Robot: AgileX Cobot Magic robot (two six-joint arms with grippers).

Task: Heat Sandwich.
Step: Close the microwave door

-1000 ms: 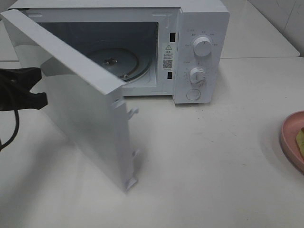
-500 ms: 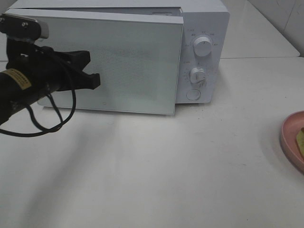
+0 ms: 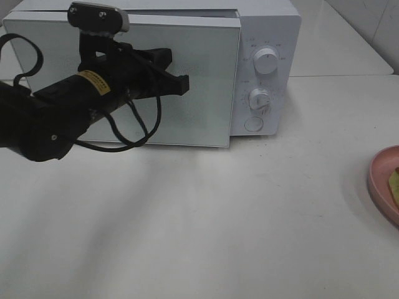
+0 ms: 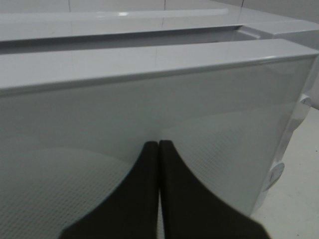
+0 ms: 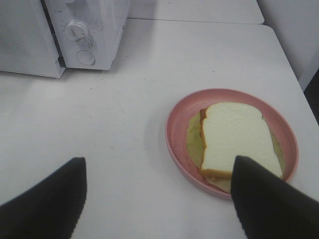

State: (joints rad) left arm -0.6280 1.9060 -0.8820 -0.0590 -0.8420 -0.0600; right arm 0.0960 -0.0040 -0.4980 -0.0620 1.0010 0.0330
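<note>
Looking at the microwave (image 3: 156, 68), its door reads nearly shut with the clenched left gripper (image 3: 181, 81) at it, while the sandwich (image 5: 234, 139) sits on the pink plate (image 5: 175, 117) just ahead of the wide-open, empty right gripper (image 5: 159, 194), clearly the nearer arm.

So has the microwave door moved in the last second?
Yes. The microwave door swung from wide open to nearly shut against the microwave body, left gripper pressing it.

The microwave (image 3: 265, 68) is showing smooth white casing, its door (image 3: 199, 93) looking glossy with fine dotted mesh, the pincer (image 4: 158, 199) looking matt black, the tabletop (image 5: 149, 74) matt white, the plate (image 5: 174, 124) smooth pink, the sandwich (image 5: 234, 134) soft, porous.
</note>
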